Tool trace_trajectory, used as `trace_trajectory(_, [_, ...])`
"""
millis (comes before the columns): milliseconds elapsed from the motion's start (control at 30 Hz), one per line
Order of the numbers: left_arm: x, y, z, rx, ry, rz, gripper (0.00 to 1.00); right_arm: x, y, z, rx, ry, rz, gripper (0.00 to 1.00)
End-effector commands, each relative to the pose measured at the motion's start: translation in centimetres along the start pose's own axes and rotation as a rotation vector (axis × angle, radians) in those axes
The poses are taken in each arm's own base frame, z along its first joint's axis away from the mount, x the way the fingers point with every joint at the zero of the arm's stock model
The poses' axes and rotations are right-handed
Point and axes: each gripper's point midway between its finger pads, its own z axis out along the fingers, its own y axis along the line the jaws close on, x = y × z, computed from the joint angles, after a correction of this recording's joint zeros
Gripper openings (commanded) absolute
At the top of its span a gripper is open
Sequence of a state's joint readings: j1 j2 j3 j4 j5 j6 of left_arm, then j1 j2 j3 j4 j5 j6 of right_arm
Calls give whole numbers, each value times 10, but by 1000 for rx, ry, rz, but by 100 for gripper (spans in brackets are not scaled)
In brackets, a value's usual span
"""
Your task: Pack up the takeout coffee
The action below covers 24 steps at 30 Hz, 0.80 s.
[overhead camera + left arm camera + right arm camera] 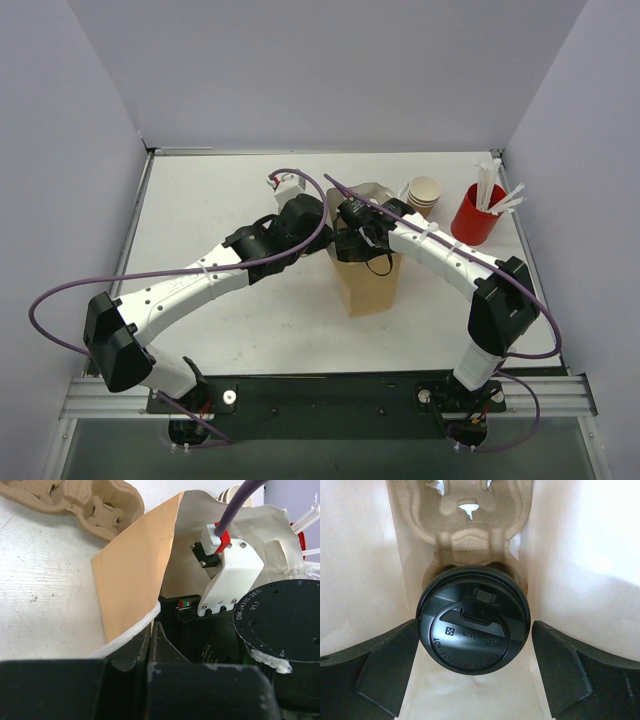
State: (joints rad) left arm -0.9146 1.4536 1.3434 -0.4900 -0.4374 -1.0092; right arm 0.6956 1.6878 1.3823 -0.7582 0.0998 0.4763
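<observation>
Inside one tan kraft bag (368,285), one coffee (472,625), round black plastic lid up, sits in a slot of a moulded-pulp carrier (470,535). Spread wide either side of the lid, right jaws hold nothing. Pinched tight, left jaws grip the bag rim by its white twisted-cord handle (131,630). One second carrier (75,500), same bumpy pulp, lies on the white worktop (45,580) beside the bag. One stack of tapered paper cups (425,192); one red cup (476,215) with several white straws (492,185).
</observation>
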Motion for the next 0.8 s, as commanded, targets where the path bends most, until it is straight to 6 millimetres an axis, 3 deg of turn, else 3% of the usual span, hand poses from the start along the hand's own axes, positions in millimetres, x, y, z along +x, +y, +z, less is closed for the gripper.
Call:
trace_trajectory(0, [-24,-23,-11,64,-45,-34,0,-5,-12,-18,36,-32,-12,89])
trace_trajectory(767, [-24,-22,-11,61,-43,-28,0,-16,-10,-34,7,-79,-2,91])
